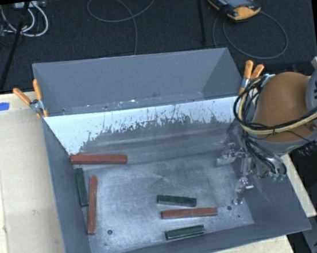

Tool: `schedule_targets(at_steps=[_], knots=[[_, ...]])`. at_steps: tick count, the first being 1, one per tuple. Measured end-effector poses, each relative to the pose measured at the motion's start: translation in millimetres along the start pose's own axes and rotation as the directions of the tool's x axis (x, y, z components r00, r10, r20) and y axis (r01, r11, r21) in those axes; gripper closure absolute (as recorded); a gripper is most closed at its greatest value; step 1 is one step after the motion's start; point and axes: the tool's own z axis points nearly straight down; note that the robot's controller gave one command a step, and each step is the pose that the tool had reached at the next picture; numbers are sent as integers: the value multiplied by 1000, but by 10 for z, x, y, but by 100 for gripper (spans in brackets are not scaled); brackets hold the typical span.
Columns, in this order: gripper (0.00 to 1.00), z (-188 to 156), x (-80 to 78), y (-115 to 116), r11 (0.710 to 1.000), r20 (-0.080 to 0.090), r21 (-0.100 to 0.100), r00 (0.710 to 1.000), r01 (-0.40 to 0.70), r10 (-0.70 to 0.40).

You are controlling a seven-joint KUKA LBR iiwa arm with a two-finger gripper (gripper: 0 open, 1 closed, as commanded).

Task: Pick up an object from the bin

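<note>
My gripper (pixel 241 190) hangs at the right side of the bin, under the orange-covered wrist, its metal fingers pointing down just above the floor. Nothing shows between the fingers. The nearest loose thing is a flat red-brown bar (pixel 189 212) lying left of the fingertips on the bin floor. Just above it lies a short dark green bar (pixel 176 200), slightly tilted. Below the red-brown bar, near the front wall, rests another dark green bar (pixel 184 232).
At the bin's left side lie a red-brown bar (pixel 98 159) along the back slope, a dark green bar (pixel 81 186) standing lengthwise, and a second red-brown bar (pixel 92 205) beside it. The arm and its cables cover the right rim.
</note>
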Motion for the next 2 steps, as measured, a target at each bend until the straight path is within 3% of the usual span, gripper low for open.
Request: schedule_targets(at_steps=[1,2], knots=[[0,403,-151,139,999,-2,-1,999,-50,50],[100,608,410,514,987,11,1,987,-158,158]])
